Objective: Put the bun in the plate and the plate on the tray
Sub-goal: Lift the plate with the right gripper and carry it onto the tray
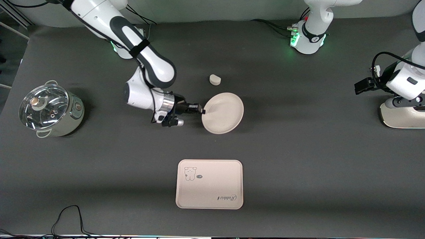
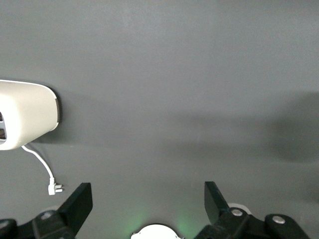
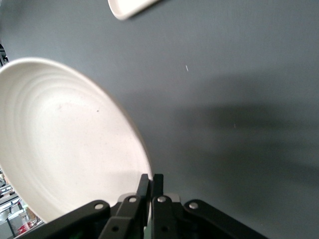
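The cream-beige plate (image 1: 223,113) is tilted over the middle of the table. My right gripper (image 1: 201,111) is shut on its rim at the right arm's end. In the right wrist view the fingers (image 3: 144,185) pinch the rim of the plate (image 3: 65,144). The off-white bun (image 1: 215,79) lies on the table, farther from the front camera than the plate. The pink tray (image 1: 209,184) with the "Rabbit" print lies nearer to the front camera, and a corner shows in the right wrist view (image 3: 129,6). My left gripper (image 1: 362,86) waits open and empty at the left arm's end (image 2: 147,191).
A cream pot with a glass lid (image 1: 49,109) stands at the right arm's end of the table. A cream appliance (image 1: 401,114) with a white cable sits under the left arm and shows in the left wrist view (image 2: 25,119). A black cable (image 1: 66,215) lies at the table's front edge.
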You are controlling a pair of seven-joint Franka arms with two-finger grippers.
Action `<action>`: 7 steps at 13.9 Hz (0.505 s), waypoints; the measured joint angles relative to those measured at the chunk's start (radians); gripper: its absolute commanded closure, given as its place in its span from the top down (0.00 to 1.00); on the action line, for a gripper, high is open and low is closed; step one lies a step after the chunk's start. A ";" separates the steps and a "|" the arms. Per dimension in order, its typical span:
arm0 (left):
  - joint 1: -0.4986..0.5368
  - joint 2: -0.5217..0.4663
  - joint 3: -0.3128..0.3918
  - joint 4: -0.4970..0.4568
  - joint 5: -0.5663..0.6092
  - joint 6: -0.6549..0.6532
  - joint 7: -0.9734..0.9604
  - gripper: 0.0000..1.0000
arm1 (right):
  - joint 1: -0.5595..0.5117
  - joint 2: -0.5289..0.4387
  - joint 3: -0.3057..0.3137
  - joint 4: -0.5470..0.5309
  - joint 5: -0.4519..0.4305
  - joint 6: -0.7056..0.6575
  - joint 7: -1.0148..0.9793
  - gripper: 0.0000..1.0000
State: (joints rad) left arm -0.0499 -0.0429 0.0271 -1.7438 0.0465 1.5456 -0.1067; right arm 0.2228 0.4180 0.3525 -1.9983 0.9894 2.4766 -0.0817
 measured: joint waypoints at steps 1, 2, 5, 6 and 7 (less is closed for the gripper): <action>0.003 0.000 0.000 0.004 0.000 -0.005 0.001 1.00 | -0.004 0.011 -0.029 0.062 -0.085 -0.061 0.067 0.00; 0.006 0.001 0.001 0.005 0.000 -0.005 0.002 1.00 | -0.005 0.032 -0.050 0.130 -0.180 -0.106 0.135 0.00; 0.005 0.012 0.000 0.004 -0.001 -0.005 0.006 1.00 | -0.002 0.157 -0.060 0.379 -0.447 -0.177 0.332 0.00; 0.005 0.015 0.000 0.005 -0.001 -0.005 0.006 1.00 | 0.000 0.212 -0.060 0.477 -0.509 -0.210 0.383 0.00; 0.005 0.018 -0.001 0.005 -0.001 -0.005 0.007 1.00 | 0.001 0.267 -0.060 0.568 -0.560 -0.246 0.417 0.00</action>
State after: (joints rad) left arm -0.0450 -0.0250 0.0265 -1.7393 0.0455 1.5407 -0.0998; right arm 0.2234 0.6852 0.2920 -1.4305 0.4298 2.2306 0.3351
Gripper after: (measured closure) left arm 0.000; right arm 0.956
